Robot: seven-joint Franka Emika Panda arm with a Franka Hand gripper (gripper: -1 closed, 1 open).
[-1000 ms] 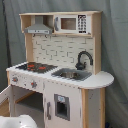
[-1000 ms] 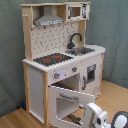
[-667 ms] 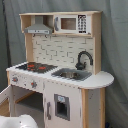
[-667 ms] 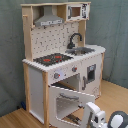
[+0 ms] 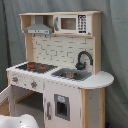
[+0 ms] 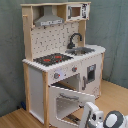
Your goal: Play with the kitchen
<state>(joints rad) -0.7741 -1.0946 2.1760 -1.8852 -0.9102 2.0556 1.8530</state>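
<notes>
The kitchen [image 5: 60,75] [image 6: 60,55] is a tall white and light-wood toy with a black-red stovetop [image 5: 35,66] [image 6: 52,59], a black faucet [image 5: 84,59] [image 6: 75,40] over a sink [image 5: 72,75] [image 6: 82,50], a grey hood [image 6: 49,19] and a microwave shelf [image 5: 70,23]. Its oven door [image 6: 67,102] hangs open, swung out sideways on its left-hand hinge. In the second exterior view, my gripper [image 6: 91,114] sits low at the bottom right, close to the open door's outer corner. In the first exterior view only a white part of the arm [image 5: 17,121] shows at the bottom left.
A grey curtain [image 6: 112,30] hangs behind the kitchen. The kitchen stands on a wooden floor [image 6: 117,95]. A narrow cupboard door with a small window [image 5: 61,106] is shut beside the oven.
The gripper has shifted slightly, still close to the open oven door. The kitchen itself has not changed.
</notes>
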